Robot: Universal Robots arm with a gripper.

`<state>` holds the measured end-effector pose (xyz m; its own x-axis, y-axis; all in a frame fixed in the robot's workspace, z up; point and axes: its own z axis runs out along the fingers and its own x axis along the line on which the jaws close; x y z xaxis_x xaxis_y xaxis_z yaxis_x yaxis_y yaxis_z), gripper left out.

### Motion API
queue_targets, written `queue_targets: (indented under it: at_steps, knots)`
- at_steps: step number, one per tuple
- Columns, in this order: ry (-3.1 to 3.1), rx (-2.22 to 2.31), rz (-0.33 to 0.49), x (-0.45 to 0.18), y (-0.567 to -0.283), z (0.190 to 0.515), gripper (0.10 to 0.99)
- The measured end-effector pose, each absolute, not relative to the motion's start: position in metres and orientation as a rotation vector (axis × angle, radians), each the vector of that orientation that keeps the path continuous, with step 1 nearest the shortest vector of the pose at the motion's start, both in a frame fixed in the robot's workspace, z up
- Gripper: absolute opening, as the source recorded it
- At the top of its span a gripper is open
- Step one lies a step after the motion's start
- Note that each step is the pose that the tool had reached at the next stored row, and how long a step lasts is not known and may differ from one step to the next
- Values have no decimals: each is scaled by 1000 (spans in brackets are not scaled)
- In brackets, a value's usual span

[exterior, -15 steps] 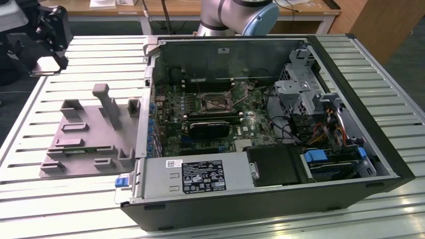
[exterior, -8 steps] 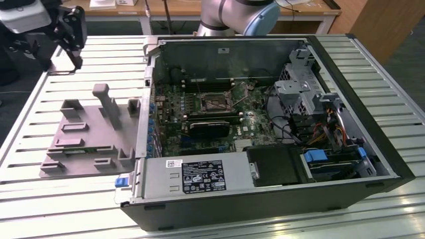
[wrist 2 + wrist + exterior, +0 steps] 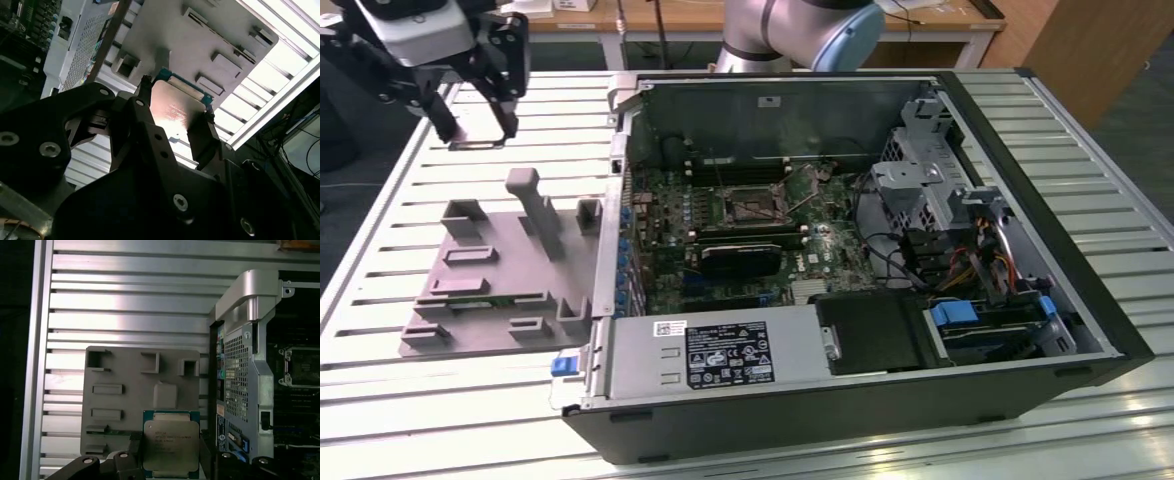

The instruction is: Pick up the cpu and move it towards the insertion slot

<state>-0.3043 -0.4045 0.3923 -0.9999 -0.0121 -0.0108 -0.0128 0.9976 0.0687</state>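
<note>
My gripper (image 3: 478, 138) hangs high over the slatted table, at the exterior view's left and well clear of the open computer case. It is shut on the cpu (image 3: 478, 145), a thin flat square held level between the two fingers. In the first wrist view the cpu (image 3: 171, 442) shows its silvery top and teal rim above the grey fixture plate (image 3: 125, 375). The second wrist view has the cpu (image 3: 175, 107) seen from beneath, with black fingers (image 3: 205, 125) clamped on its edges. The insertion slot (image 3: 750, 207) is a square socket with a metal frame on the motherboard inside the case, also in the first wrist view as the insertion slot (image 3: 302, 367).
The grey fixture plate (image 3: 494, 280) lies on the table below the gripper, with upright pegs (image 3: 534, 210) and a green memory stick (image 3: 480, 300). The case wall (image 3: 616, 150) stands between gripper and socket. A drive cage (image 3: 921, 180), cables and a power supply (image 3: 707, 355) crowd the case.
</note>
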Motion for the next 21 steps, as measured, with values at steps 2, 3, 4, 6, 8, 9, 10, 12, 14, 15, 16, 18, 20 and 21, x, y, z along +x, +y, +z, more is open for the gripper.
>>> queue_targets:
  at_steps: [2,3,4,6,8,9,10,12,14,15,16,18,20,21]
  knots:
    - [3130,-19,108,-297,-404,392,537]
    - [3130,-19,108,-294,-404,392,537]
    - [3131,-19,108,-290,-404,392,537]
    - [3131,-19,108,-283,-404,392,537]
    - [3132,-19,108,-277,-404,392,537]
    - [3132,-19,108,-273,-404,392,537]
    - [3133,-19,108,-270,-404,392,537]
    - [3133,-19,108,-264,-404,392,537]
    - [3134,-19,108,-257,-404,392,537]
    - [3134,-19,108,-253,-404,392,537]
    - [3134,-19,108,-250,-404,392,537]
    - [3135,-19,108,-243,-404,392,537]
    - [3135,-19,108,-236,-404,392,537]
    - [3136,-19,108,-233,-404,392,537]
